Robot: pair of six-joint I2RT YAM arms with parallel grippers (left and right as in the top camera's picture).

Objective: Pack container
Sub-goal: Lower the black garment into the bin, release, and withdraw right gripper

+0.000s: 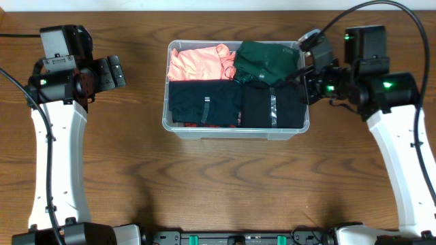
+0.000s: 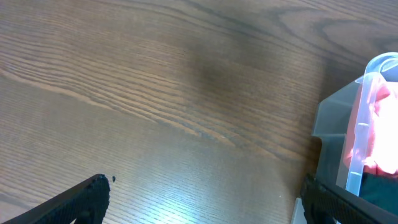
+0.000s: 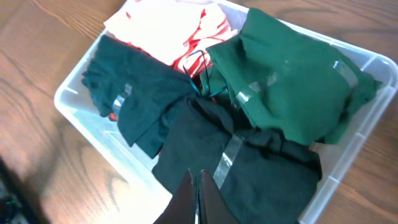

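The container (image 1: 235, 131), a clear plastic tub, stands mid-table holding folded garments: a pink one (image 1: 201, 61), a dark green one (image 1: 266, 61) and two black ones (image 1: 204, 103) (image 1: 272, 105). My right gripper (image 1: 303, 68) hovers at the tub's right end. In the right wrist view it (image 3: 196, 177) is shut with nothing between its fingers, just above a black garment (image 3: 261, 180), with the green garment (image 3: 292, 81) beyond. My left gripper (image 1: 117, 72) is well left of the tub, over bare wood. Its fingers (image 2: 87, 196) stand wide open and empty, with a container corner (image 2: 367, 124) at the right.
Bare wooden tabletop (image 1: 225, 184) surrounds the tub on all sides. Strips of clear tape (image 3: 230, 155) lie across the folded garments. Black cables loop alongside both arms.
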